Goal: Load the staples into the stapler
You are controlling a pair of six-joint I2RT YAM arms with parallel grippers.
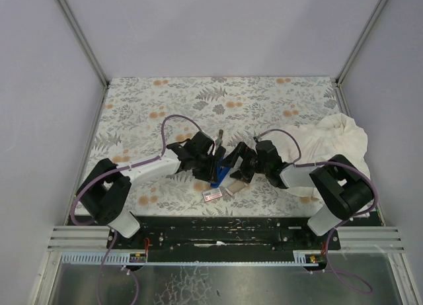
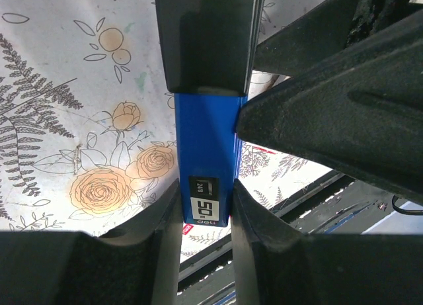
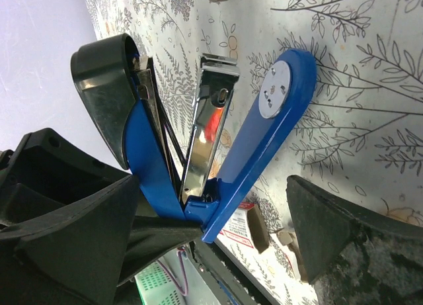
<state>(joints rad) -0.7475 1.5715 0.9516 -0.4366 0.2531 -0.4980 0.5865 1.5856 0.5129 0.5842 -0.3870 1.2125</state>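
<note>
The blue stapler (image 1: 219,170) stands hinged open above the floral table, its rear end clamped between my left gripper's (image 1: 206,161) fingers. From the left wrist, the blue body (image 2: 206,153) sits tight in the left gripper (image 2: 205,209). The right wrist shows the blue base arm (image 3: 264,133), chrome magazine (image 3: 208,120) and black top cap (image 3: 106,87) fanned apart. My right gripper (image 3: 211,186) is open astride the hinge, and one finger (image 2: 330,120) lies against the stapler's side. The staples box (image 1: 213,194) with its pink-red label and the cardboard tray (image 1: 232,188) lie on the table just below.
A big white cloth (image 1: 330,146) is bunched at the right, behind the right arm. The black base rail (image 1: 218,229) runs along the near edge, close to the staples box. White walls enclose the floral table (image 1: 198,100) at the back and sides.
</note>
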